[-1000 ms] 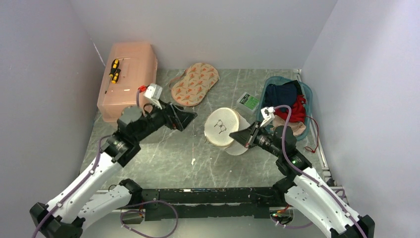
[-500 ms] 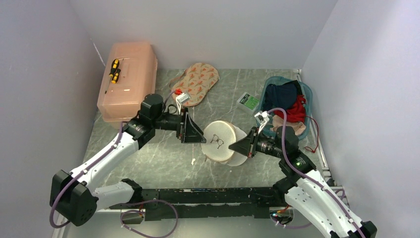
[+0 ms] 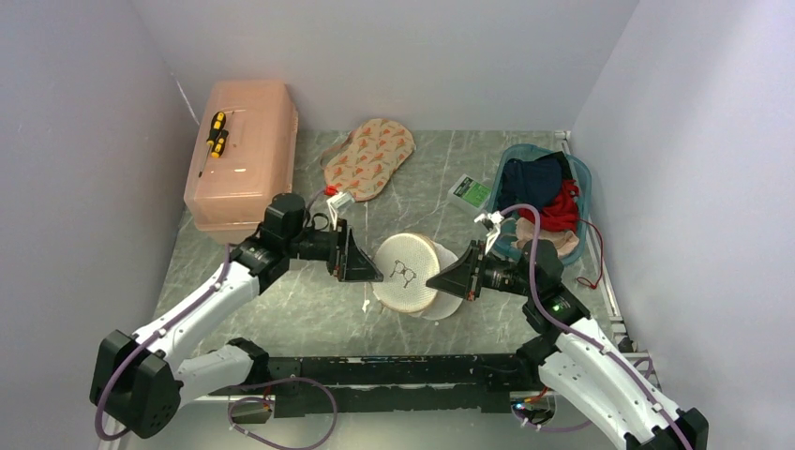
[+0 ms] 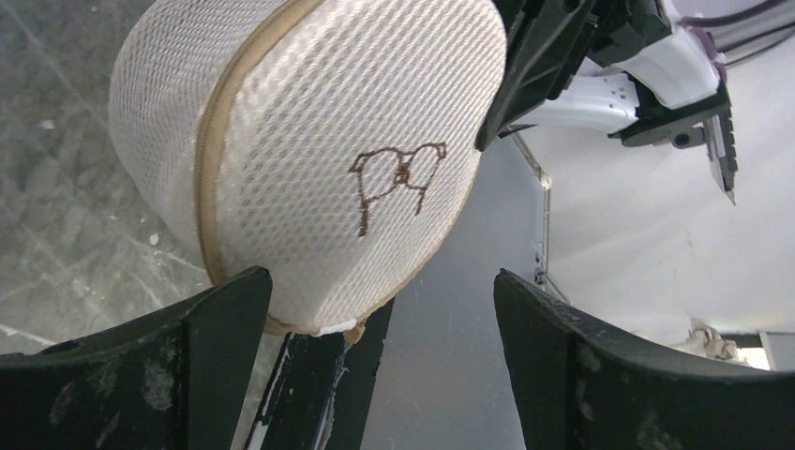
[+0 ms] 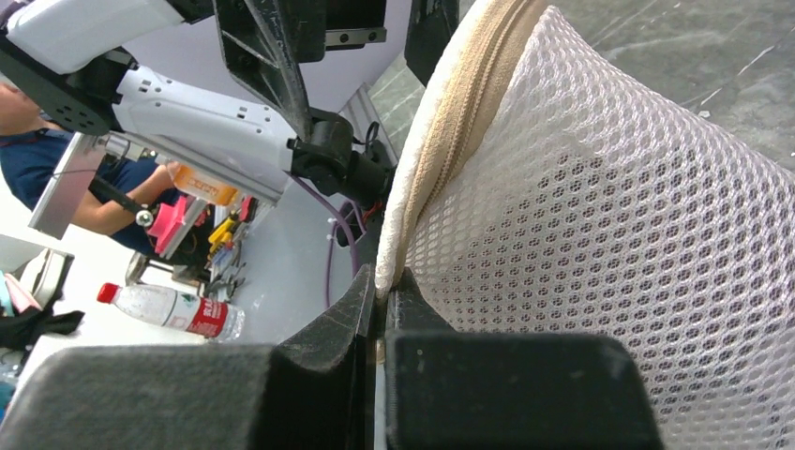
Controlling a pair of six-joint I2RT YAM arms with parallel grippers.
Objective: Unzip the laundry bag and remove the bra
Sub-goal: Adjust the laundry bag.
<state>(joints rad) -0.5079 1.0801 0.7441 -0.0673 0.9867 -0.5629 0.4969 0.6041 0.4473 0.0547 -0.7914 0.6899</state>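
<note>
The white mesh laundry bag (image 3: 405,273) is tilted on its side at mid table, its round lid with the black bra icon facing up and left. My right gripper (image 3: 442,283) is shut on the bag's cream zipper rim (image 5: 412,187), pinching it between the fingertips (image 5: 384,281). My left gripper (image 3: 367,269) is open, its jaws wide apart just left of the bag. In the left wrist view the bag (image 4: 309,159) sits in front of the gripper (image 4: 380,286), its lower edge near the left finger (image 4: 225,319). The bra is hidden.
A teal basket (image 3: 583,178) with dark blue and red cloths stands at the right wall. A pink box (image 3: 246,159) carrying a yellow screwdriver (image 3: 217,134) is at the back left. A beige two-cup piece (image 3: 368,157) and a small green packet (image 3: 469,192) lie behind.
My right gripper has drawn the bag left and nearer the front edge. My left arm has swung in, bringing its open gripper close to the bag's left side.
</note>
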